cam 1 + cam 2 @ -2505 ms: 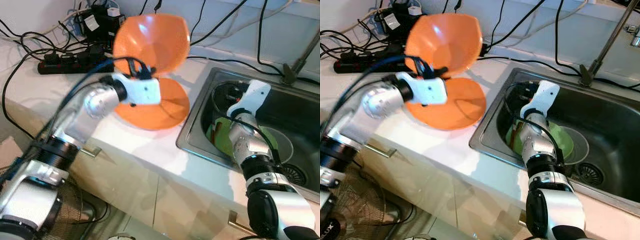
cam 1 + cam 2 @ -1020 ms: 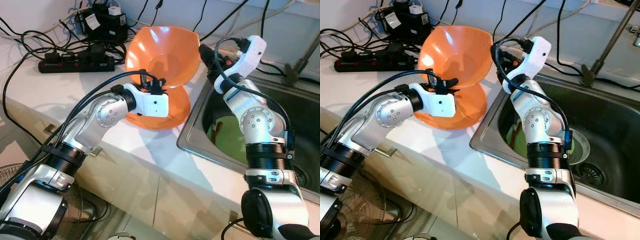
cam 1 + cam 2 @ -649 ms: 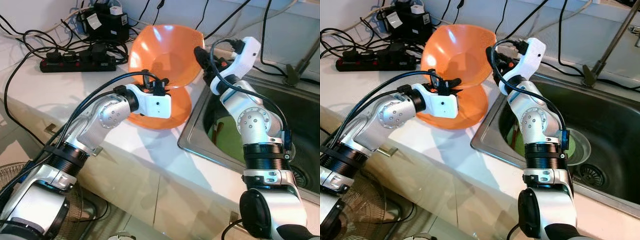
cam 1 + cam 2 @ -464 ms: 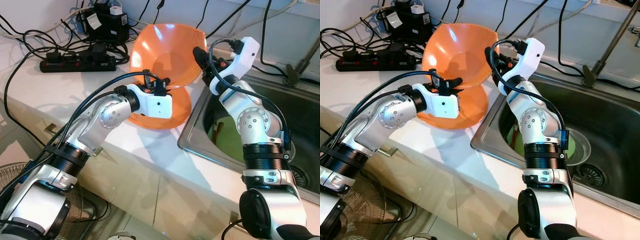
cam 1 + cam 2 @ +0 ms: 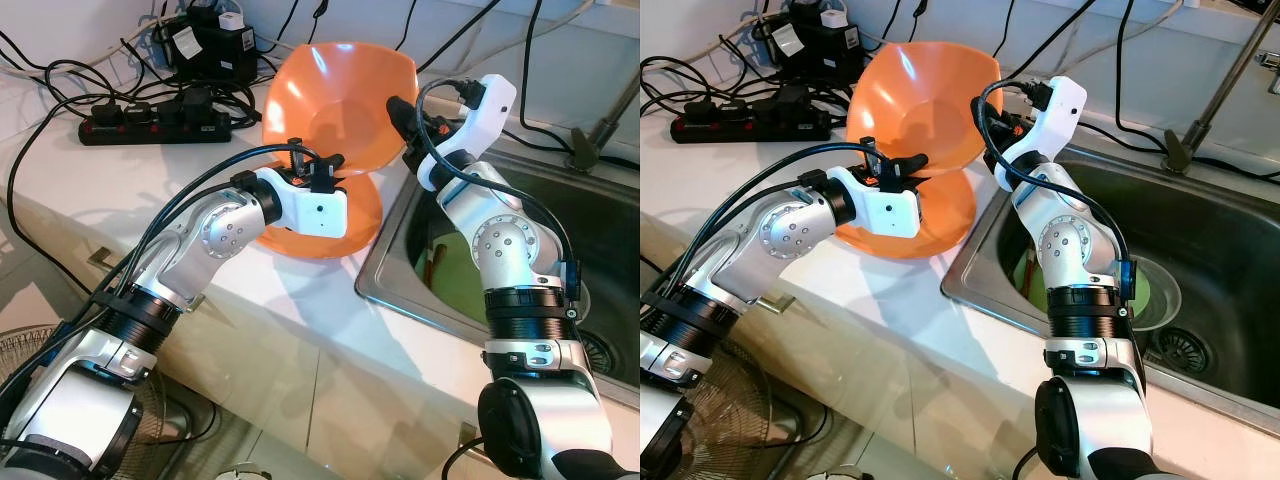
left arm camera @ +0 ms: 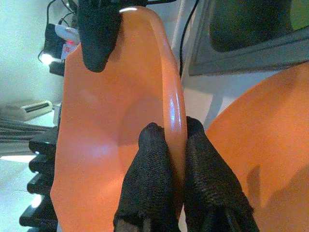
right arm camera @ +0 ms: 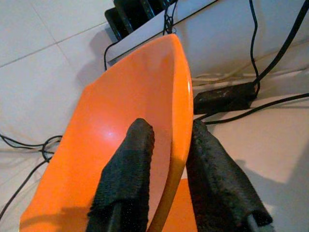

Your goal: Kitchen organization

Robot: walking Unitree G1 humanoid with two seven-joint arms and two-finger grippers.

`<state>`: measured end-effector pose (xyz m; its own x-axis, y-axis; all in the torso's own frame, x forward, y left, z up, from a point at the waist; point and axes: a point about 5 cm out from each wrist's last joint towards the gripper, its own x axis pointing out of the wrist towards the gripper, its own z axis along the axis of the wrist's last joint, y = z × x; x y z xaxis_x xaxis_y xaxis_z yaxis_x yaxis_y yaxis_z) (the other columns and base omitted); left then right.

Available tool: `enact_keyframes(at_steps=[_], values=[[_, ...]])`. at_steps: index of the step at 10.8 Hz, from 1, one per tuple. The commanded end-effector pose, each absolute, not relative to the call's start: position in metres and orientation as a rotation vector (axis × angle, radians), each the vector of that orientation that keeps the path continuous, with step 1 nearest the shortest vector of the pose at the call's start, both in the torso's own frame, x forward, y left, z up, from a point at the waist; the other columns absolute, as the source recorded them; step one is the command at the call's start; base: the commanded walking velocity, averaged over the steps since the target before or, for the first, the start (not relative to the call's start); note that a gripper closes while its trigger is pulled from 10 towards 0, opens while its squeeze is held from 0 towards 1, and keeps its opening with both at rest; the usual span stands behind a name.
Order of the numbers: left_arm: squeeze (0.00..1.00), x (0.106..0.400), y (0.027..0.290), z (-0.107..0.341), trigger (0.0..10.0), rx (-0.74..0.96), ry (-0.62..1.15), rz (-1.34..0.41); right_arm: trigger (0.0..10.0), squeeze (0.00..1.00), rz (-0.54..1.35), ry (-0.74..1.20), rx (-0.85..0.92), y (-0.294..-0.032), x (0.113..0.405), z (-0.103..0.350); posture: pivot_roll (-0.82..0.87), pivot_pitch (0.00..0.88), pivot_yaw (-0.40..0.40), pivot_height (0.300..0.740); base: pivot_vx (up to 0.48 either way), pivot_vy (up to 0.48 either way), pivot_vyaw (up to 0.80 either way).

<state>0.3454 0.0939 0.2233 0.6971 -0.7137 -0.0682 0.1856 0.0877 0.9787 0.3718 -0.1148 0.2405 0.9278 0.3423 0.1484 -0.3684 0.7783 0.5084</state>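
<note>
Standing on edge above a second orange plastic bowl (image 5: 345, 222) on the white surface (image 5: 120, 180), the orange plastic bowl (image 5: 335, 105) faces the camera; left gripper (image 6: 169, 140) pinches its lower rim, right gripper (image 7: 166, 145) straddles its sink-side rim.

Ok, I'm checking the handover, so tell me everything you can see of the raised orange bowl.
The raised orange bowl looks like glossy plastic, wide, with a smooth thick rim. It is held tilted in the air above a second orange bowl on the white counter, beside the sink. The left end effector pinches its lower rim, shut on it. The right end effector straddles the sink-side rim, one finger inside, one outside, not yet closed.
</note>
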Motion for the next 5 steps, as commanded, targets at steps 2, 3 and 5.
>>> enact_keyframes(at_steps=[2,3,5], values=[[0.0,0.3433,0.087,0.2444,10.0,1.338,-0.607,-0.667,0.0,0.0,0.387,-0.026,0.55,-0.1136,0.3709,0.2349,0.17,0.0,-0.065,0.74,0.0,0.0,0.0],[0.0,0.3438,0.0873,0.2453,10.0,1.346,-0.611,-0.66,0.0,0.0,0.393,-0.024,0.55,-0.1126,0.3708,0.2348,0.17,0.0,-0.069,0.74,0.0,0.0,0.0],[0.0,0.3444,0.0884,0.2459,10.0,1.354,-0.615,-0.649,0.0,0.0,0.399,-0.017,0.548,-0.1105,0.3709,0.2336,0.17,0.0,-0.069,0.74,0.0,0.0,0.0]])
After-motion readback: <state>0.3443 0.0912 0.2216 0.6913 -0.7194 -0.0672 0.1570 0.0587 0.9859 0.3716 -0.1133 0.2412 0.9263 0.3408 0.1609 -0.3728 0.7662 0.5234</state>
